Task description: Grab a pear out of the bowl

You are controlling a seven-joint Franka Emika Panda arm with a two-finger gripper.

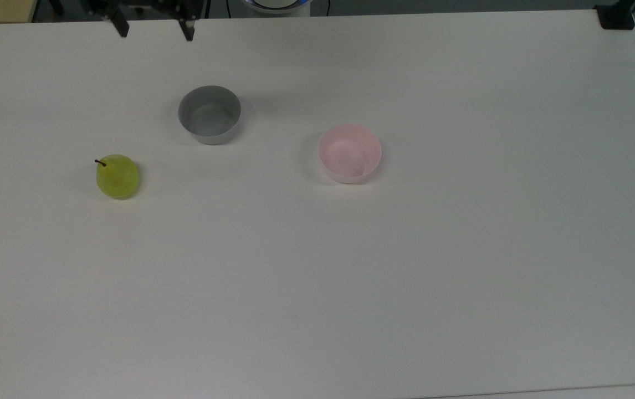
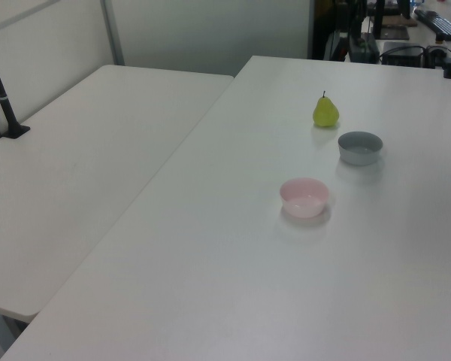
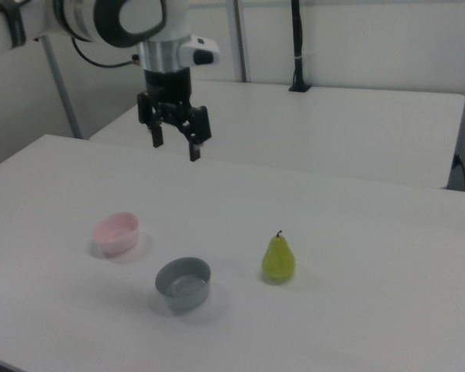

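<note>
Gripper (image 3: 175, 149): fingers apart, empty, raised at the right view's upper left.
Pear (image 1: 118, 177): upright on table (image 1: 351, 288).
Bowl (image 1: 349, 153): pink, empty, mid-frame.

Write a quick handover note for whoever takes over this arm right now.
Gripper: fingers open, holding nothing, raised well above the table.
Pear: standing upright on the bare table, near the grey bowl, apart from it.
Pink bowl: holds nothing.
Done: pear is out of the bowl and set down.
Left: nothing obvious; arm just needs parking.
</note>
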